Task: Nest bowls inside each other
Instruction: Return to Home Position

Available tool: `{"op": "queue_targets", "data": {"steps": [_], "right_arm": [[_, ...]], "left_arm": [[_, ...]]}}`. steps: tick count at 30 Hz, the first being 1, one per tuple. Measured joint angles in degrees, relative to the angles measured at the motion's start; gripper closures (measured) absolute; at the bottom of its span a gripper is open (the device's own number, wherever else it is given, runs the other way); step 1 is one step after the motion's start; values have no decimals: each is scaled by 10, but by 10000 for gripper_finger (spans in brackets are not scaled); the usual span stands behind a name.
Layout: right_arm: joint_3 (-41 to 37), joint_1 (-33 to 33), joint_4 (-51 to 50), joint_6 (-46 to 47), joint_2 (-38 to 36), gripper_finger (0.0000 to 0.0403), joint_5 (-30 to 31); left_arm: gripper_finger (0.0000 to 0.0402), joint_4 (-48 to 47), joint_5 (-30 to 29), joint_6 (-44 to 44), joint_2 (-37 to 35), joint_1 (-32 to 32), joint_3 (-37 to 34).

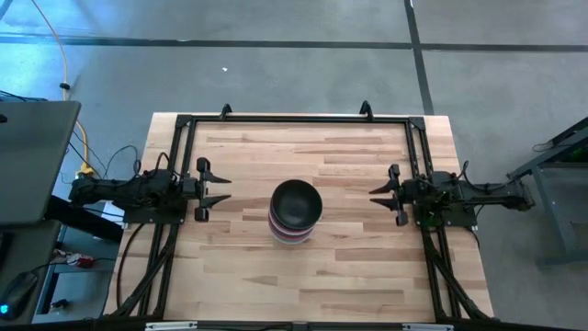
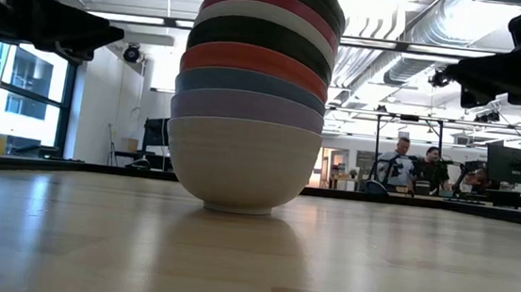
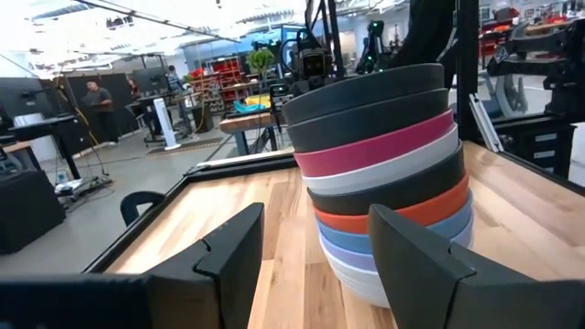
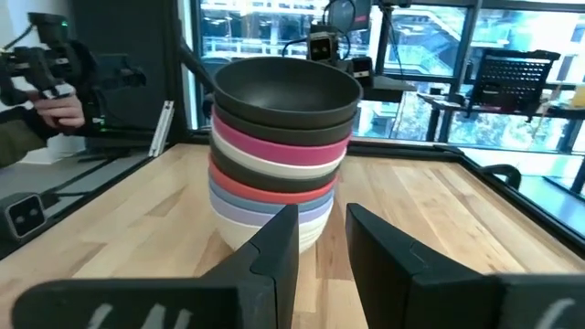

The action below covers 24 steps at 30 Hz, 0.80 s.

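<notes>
The bowls stand as one nested stack (image 1: pixel 295 213) in the middle of the wooden table. A black bowl (image 4: pixel 283 87) is on top. A cream bowl (image 2: pixel 241 168) is at the bottom and rests by its base on the wood. Between them show black, magenta, white, red, blue and lavender rims (image 3: pixel 388 174). My left gripper (image 1: pixel 220 189) hovers level at the table's left side, open, pointing at the stack from a distance (image 3: pixel 315 247). My right gripper (image 1: pixel 381 195) hovers level at the right side, open with a narrower gap (image 4: pixel 322 238). Both are clear of the stack.
A black frame (image 1: pixel 294 119) runs along the table's far edge and sides. Bare wood lies all round the stack. People stand in the room beyond (image 2: pixel 414 169), and a person's hand holds a device off the table (image 4: pixel 50 100).
</notes>
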Motion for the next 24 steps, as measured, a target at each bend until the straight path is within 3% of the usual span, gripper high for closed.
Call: {"op": "queue_targets", "data": {"steps": [4, 12, 17, 24], "right_arm": [[0, 0, -1, -10, 0, 318, 4], [4, 0, 2, -60, 0, 318, -97], [5, 0, 2, -39, 0, 318, -89], [5, 0, -6, 12, 0, 318, -17]], "left_arm": [[216, 0, 3, -4, 0, 0, 0], [216, 0, 5, -6, 0, 0, 0], [215, 0, 5, -5, 0, 0, 0], [215, 0, 2, -21, 0, 0, 0]]}}
